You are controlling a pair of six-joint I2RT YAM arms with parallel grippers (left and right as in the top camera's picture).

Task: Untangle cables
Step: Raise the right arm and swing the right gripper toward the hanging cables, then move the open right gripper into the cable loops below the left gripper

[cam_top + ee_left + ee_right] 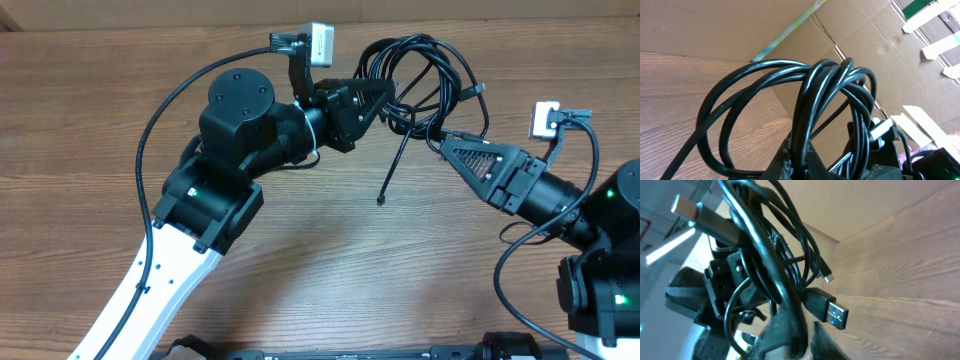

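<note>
Looking at the knotted bundle of thin black flexible cables (440, 80), I am seeing it raised off the brown wooden table (300, 260) between both arms, one loose strand (393, 170) dangling down. The left jaws are pinching its left edge; the right jaws are pinching a strand at its lower right. Both are equally near, so I am judging the pull as running left-right.

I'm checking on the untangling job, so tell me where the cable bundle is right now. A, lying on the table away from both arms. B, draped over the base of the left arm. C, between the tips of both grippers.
C: in the overhead view the cable bundle sits between the left gripper and the right gripper, both tips in its loops, with one loose strand hanging below.
</note>
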